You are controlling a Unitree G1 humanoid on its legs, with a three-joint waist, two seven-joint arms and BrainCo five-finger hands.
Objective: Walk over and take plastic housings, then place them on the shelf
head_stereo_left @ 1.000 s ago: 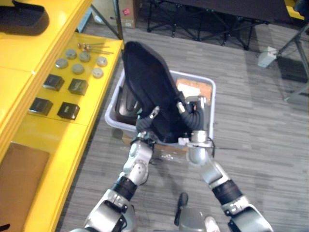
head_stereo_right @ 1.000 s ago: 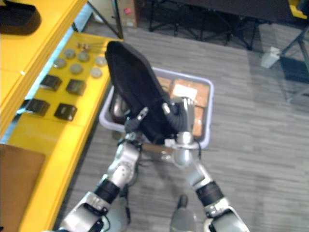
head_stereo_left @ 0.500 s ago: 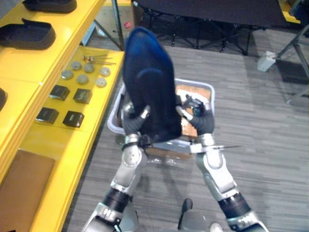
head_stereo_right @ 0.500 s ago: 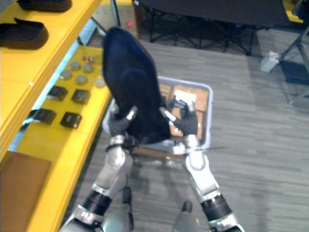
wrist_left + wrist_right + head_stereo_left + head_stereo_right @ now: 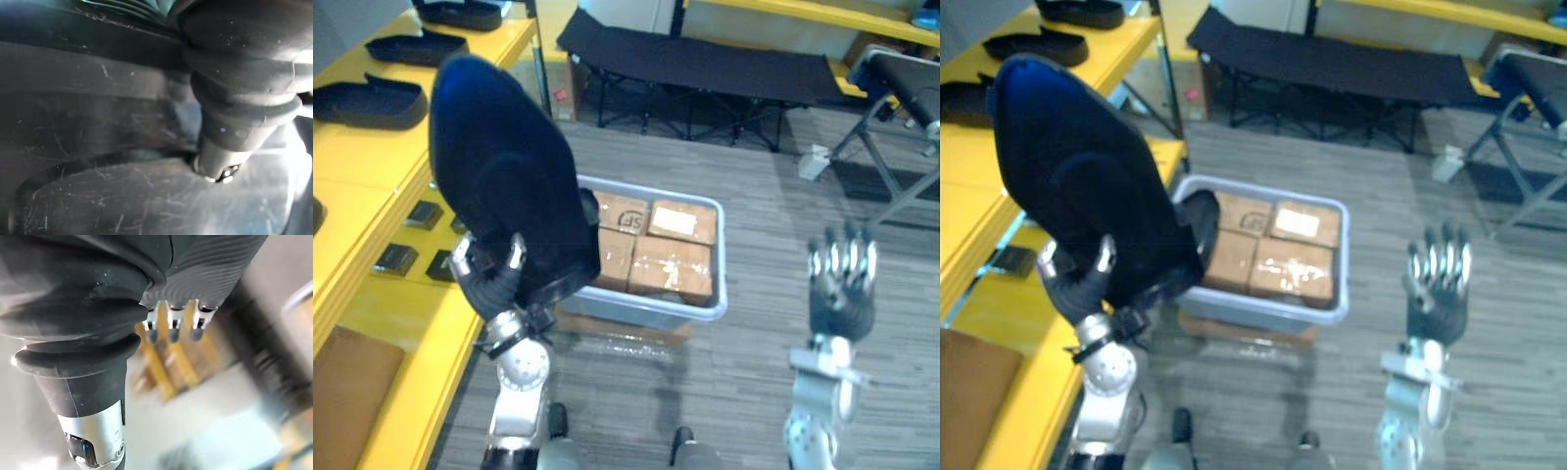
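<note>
Yellow shelf (image 5: pixel 362 166) runs along our left; 1 black plastic housing (image 5: pixel 504 176) upright just beside it, long axis vertical. Our left hand (image 5: pixel 489 282) clasps its lower end; our right hand (image 5: pixel 842 284) spread, empty, well apart

I see the housing (image 5: pixel 499 176) as dark, scuffed matt plastic, the boxes (image 5: pixel 671 269) as plain cardboard, the shelf (image 5: pixel 372 157) as glossy yellow.

Ahead of left hand (image 5: pixel 492 286) fingers — blocked by gripped black housing (image 5: pixel 504 176), yellow shelf (image 5: pixel 342 176) just beyond | past right hand (image 5: pixel 842 299) fingertips — open floor (image 5: pixel 773 294) | between hands: grey bin (image 5: pixel 651 311) of boxes (image 5: pixel 656 255)
</note>
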